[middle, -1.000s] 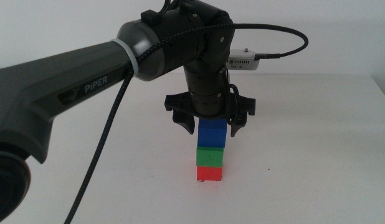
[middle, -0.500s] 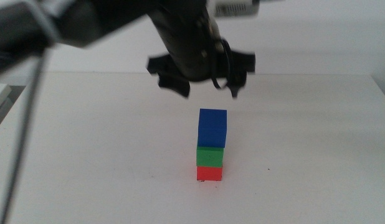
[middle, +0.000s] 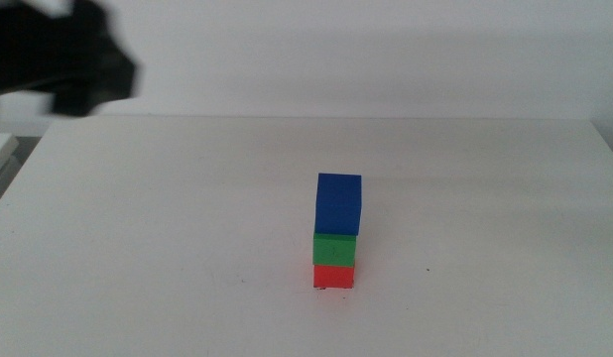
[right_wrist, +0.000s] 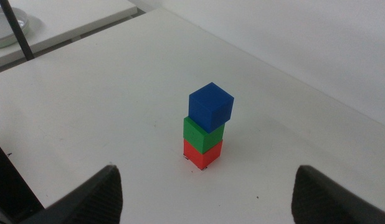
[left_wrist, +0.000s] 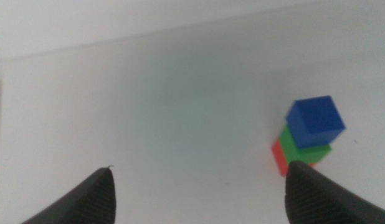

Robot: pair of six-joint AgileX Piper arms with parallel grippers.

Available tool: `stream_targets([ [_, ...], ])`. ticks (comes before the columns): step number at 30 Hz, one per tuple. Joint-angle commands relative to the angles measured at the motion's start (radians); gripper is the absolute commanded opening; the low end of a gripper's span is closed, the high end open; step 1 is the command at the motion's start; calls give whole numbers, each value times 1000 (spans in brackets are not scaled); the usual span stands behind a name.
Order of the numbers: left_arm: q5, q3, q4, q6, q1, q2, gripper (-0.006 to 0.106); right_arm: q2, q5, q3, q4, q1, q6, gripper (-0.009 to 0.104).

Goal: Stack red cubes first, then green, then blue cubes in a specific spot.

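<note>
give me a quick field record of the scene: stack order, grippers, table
stack: red cube at the bottom, green cube in the middle, blue cube on top
blue cube fit: turned slightly askew on the green cube
left gripper: open, empty, off to the side of the stack
right gripper: open, empty, clear of the stack
table: white, stack stands free on it
</note>
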Motion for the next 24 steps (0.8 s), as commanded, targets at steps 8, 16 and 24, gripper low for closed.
stream_targets([
  [8,-6,137,78,100,3,-294,91,-4,-10,1,-7,-2,-11,92],
  [16,-241,252,-360,530,462,-420,91,-4,-10,1,-4,-2,-11,92],
  [24,-274,280,-536,589,620,-459,91,-4,-10,1,-4,-2,-11,92],
])
